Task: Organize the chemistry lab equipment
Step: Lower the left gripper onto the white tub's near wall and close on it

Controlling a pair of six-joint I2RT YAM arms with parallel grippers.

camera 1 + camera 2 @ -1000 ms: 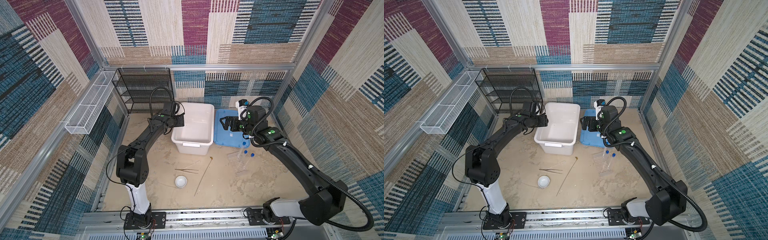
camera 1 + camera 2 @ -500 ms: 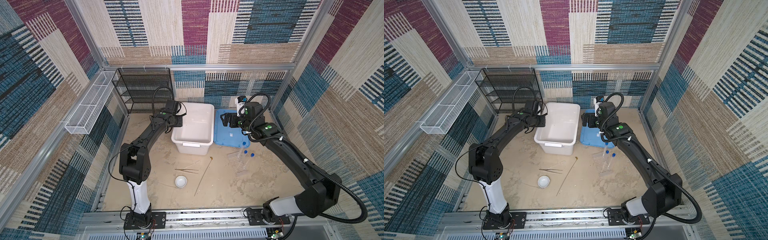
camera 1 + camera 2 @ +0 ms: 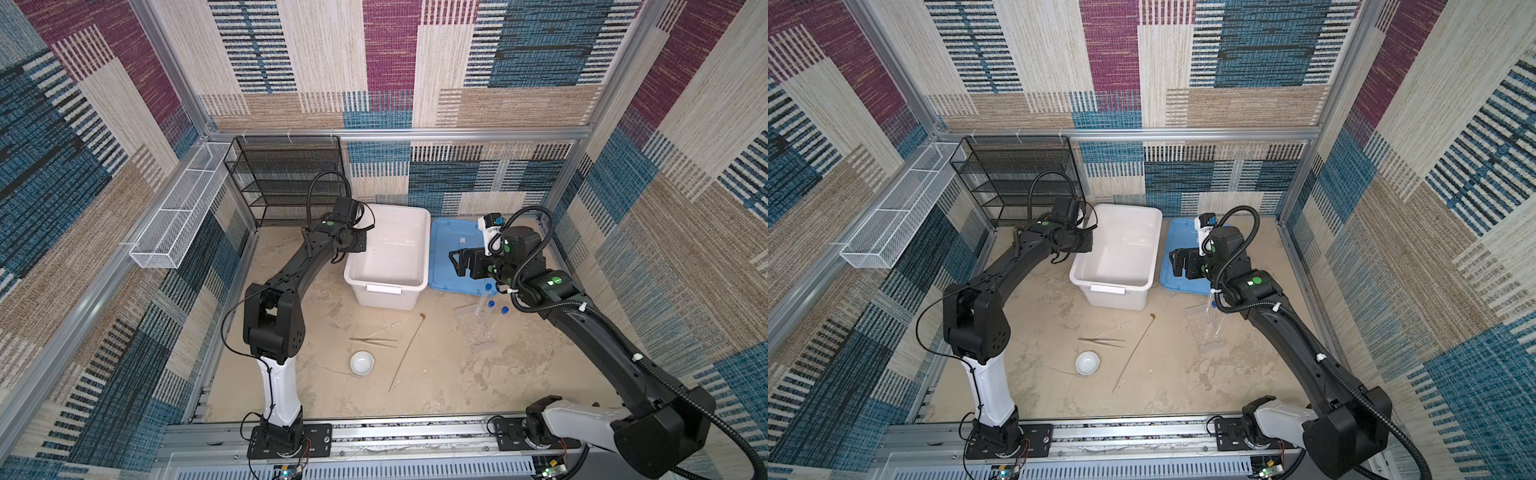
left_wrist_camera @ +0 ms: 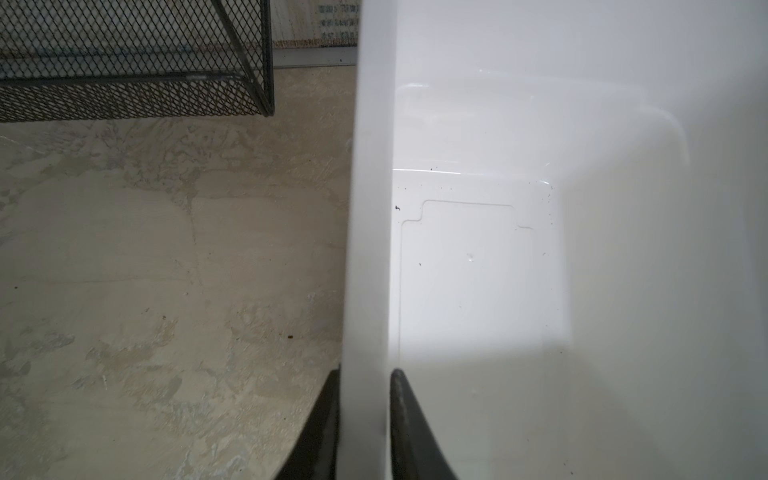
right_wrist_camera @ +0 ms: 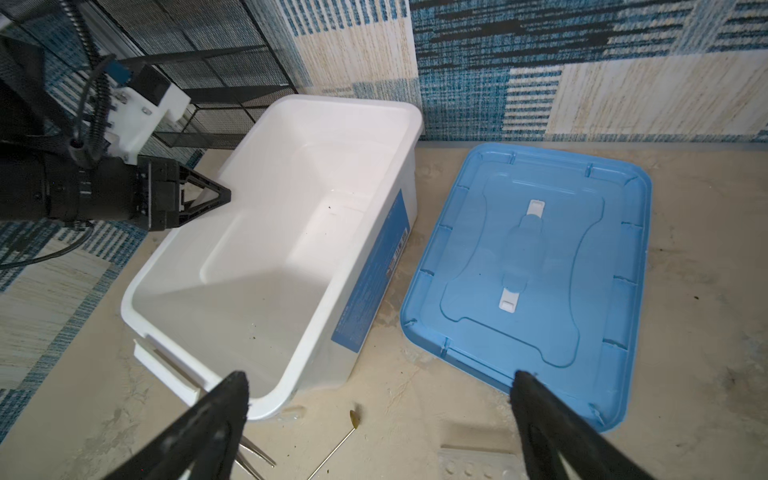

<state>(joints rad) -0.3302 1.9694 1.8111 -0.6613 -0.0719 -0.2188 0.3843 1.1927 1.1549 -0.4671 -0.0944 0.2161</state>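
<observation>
I see left end effector (image 4: 365,372) pinching white tub (image 4: 370,187) rim; right end effector (image 5: 380,378) gapes empty over blue lid (image 5: 540,257). Loose on worktop (image 3: 457,374): metal tweezers (image 3: 374,340), white dish (image 3: 361,363), spoon-tipped rod (image 3: 409,349) (all just before the tub). My worry: the thin rim slips, or a dragged tub ploughs them.

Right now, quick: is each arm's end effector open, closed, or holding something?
Left end effector: closed on the white tub, gripping its side wall.
Right end effector: open, holding nothing.

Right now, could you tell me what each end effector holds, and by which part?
The left end effector grips the white tub by its side wall rim, a finger on each side. The right end effector is open, holding nothing.
</observation>
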